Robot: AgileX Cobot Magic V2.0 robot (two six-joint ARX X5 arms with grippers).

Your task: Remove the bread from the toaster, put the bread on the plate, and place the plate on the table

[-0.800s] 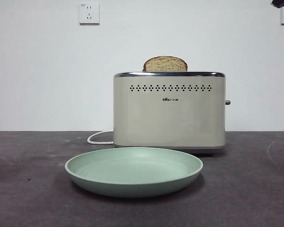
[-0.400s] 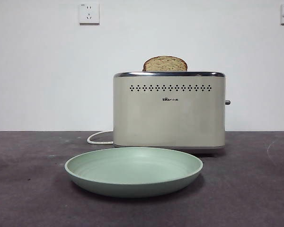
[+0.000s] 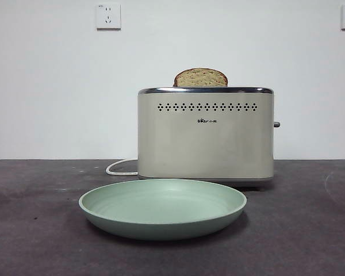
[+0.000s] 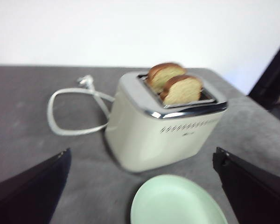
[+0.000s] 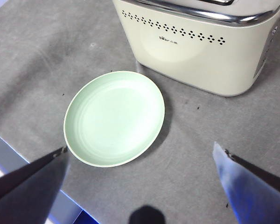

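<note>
Bread [image 4: 183, 90], pale tan with a brown crust, is standing upright in the toaster [image 4: 158, 130], beside a second slice [image 4: 164, 74]: two slices, one toaster, one plate [image 3: 162, 207]. The plate is sitting empty on the table [image 3: 34, 230] just in front. I am holding both my left gripper [image 4: 140, 186] and right gripper [image 5: 140, 182] above, jaws spread wide, gripping nothing.
</note>
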